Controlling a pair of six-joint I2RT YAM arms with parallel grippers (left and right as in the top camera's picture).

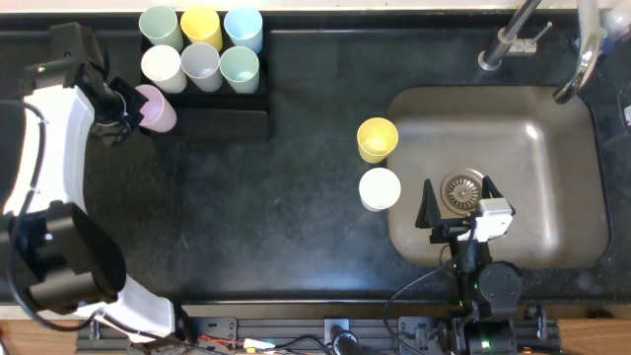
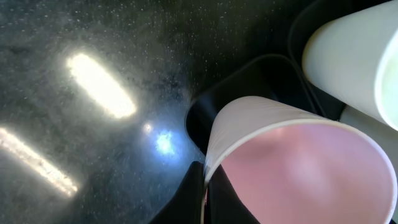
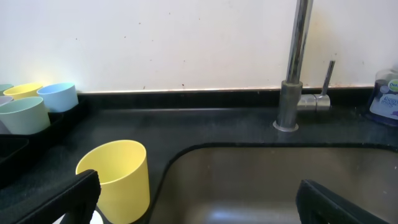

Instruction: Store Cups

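Observation:
My left gripper (image 1: 126, 105) is shut on the rim of a pink cup (image 1: 157, 108), which lies tilted at the left end of the black cup tray (image 1: 232, 125). In the left wrist view the pink cup (image 2: 292, 155) hangs over an empty tray slot (image 2: 249, 87), with a white cup (image 2: 354, 56) beside it. Several pastel cups (image 1: 201, 46) stand in the tray's back rows. A yellow cup (image 1: 377, 138) and a white cup (image 1: 380, 188) stand on the counter by the sink's left rim. My right gripper (image 1: 456, 200) is open over the sink, and the yellow cup (image 3: 118, 177) is off to its left.
The steel sink (image 1: 552, 148) takes up the right side, with a faucet (image 3: 295, 68) behind it and a soap bottle (image 3: 385, 99) at the far right. The dark countertop (image 1: 296, 217) stretches between tray and sink. The tray's front row (image 1: 212, 123) has free slots.

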